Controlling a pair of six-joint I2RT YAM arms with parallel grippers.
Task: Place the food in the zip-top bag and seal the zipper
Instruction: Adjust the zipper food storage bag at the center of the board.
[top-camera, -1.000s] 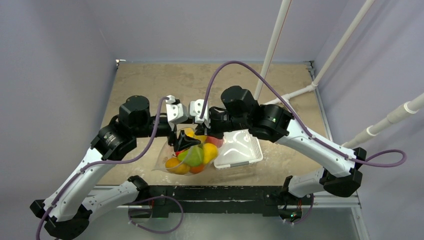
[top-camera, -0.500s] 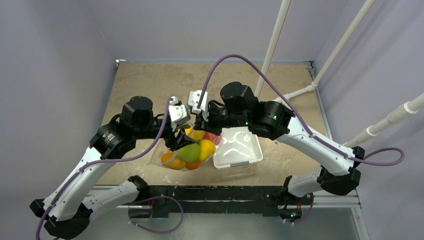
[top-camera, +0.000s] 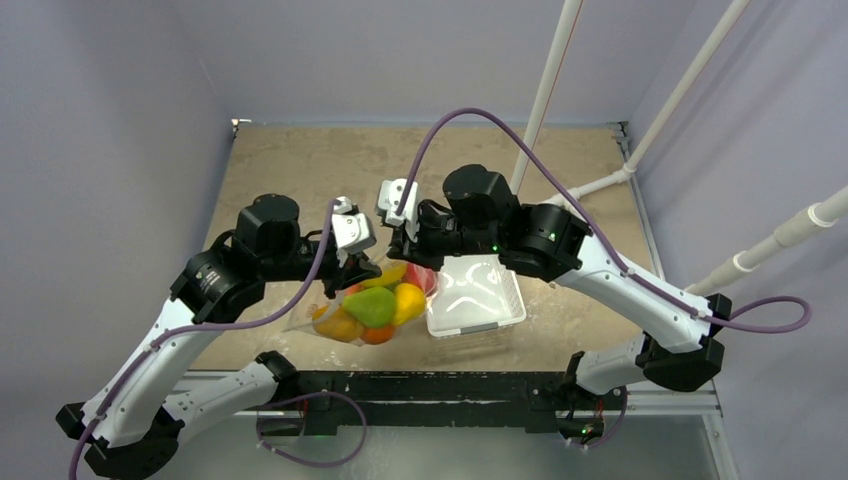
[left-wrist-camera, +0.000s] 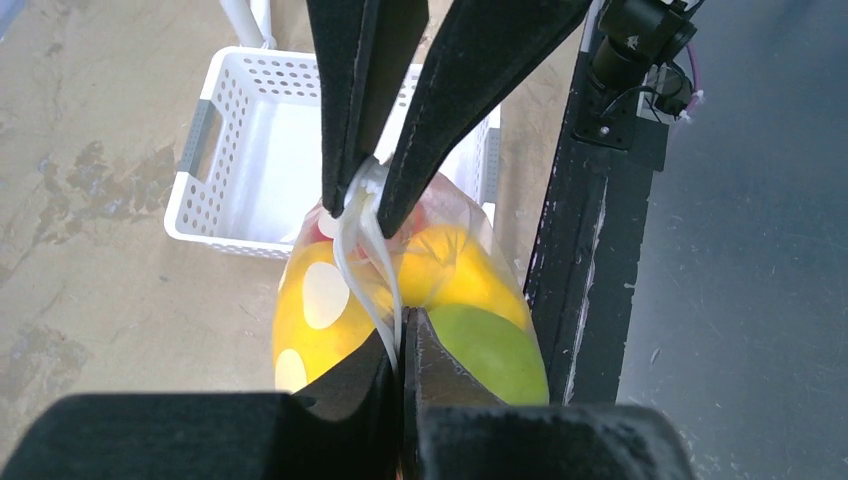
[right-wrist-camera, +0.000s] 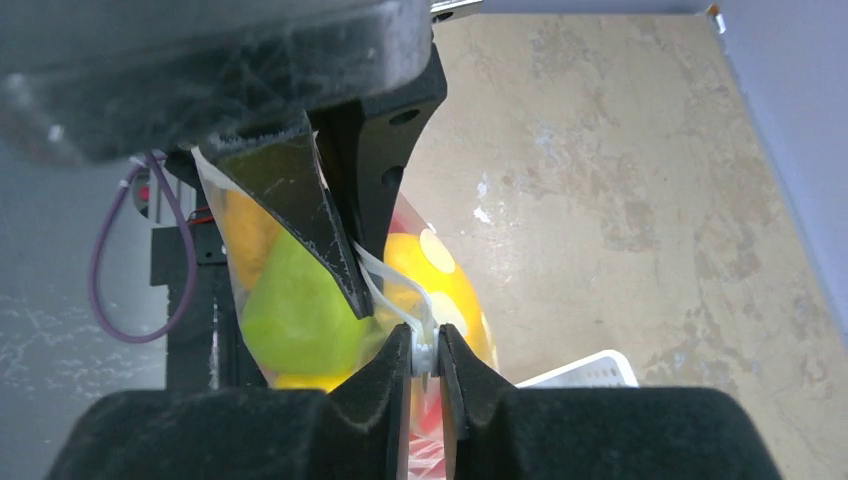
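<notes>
- Clear plastic of the zip-top bag (top-camera: 322, 318) hung in the air over the bench, with the food (top-camera: 372, 305) inside, just beside the white tray (top-camera: 478, 300).
- Left jaws and right jaws were each clamped on the zipper (left-wrist-camera: 360, 235), close together.
- I couldn't tell whether the strip was fully pressed shut. A slipping pinch would likely drop the loaded bag and spill fruit.

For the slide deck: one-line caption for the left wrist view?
Left gripper and right gripper pinch the zipper strip of the clear plastic bag, glossy toy fruits inside.
</notes>
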